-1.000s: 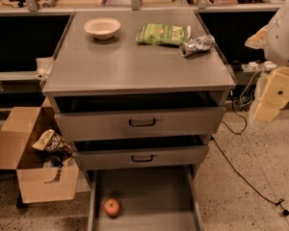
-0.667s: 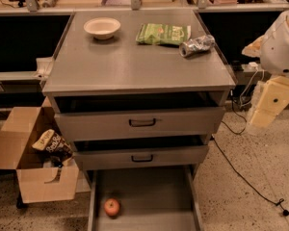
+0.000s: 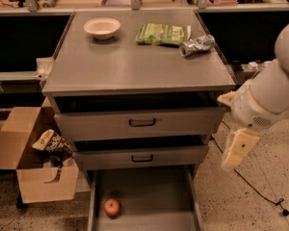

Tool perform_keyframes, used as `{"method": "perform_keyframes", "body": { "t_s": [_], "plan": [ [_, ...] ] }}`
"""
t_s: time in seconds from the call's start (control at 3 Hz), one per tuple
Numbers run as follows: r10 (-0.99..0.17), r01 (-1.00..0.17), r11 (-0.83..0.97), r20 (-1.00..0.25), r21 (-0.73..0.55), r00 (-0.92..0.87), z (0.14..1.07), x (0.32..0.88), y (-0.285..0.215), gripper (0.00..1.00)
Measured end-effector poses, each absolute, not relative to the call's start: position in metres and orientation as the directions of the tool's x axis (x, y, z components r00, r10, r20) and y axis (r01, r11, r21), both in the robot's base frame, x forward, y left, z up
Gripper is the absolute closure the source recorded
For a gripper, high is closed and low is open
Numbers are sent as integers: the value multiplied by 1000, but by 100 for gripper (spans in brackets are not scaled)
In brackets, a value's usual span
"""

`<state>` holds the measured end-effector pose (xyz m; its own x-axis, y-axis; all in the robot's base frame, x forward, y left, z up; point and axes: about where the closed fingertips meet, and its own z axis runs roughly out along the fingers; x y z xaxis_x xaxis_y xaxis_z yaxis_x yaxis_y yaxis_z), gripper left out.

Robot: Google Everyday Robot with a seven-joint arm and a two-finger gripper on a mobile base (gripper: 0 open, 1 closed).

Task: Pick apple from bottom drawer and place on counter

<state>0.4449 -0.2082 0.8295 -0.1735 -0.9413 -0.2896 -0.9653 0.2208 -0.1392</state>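
The smooth rounded white plastic arm carries a small grille patch. Its cream-yellow blocky gripper sits at the frame's right-centre.

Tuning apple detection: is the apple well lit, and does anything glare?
Camera view: warm, dim light; the apple sits lit on the bottom drawer floor; the can on the counter glints; the gripper hangs low right of the counter, unshadowed.

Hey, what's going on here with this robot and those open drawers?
A one-armed robot is set to fetch the apple, which lies on the floor of the open bottom drawer, near its left wall. The gripper hangs to the right of the cabinet, level with the middle drawer and well apart from the apple. The counter holds a bowl, a green bag and a can. The apple is not yet picked.
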Motion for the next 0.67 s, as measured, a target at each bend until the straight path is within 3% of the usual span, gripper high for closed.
{"method": "perform_keyframes", "body": {
  "t_s": [0.33, 0.67],
  "plan": [
    [-910, -971, 229, -369, -69, -188, 750, 439, -185, 0],
    [-910, -971, 228, -369, -69, -188, 751, 439, -185, 0]
  ]
}}
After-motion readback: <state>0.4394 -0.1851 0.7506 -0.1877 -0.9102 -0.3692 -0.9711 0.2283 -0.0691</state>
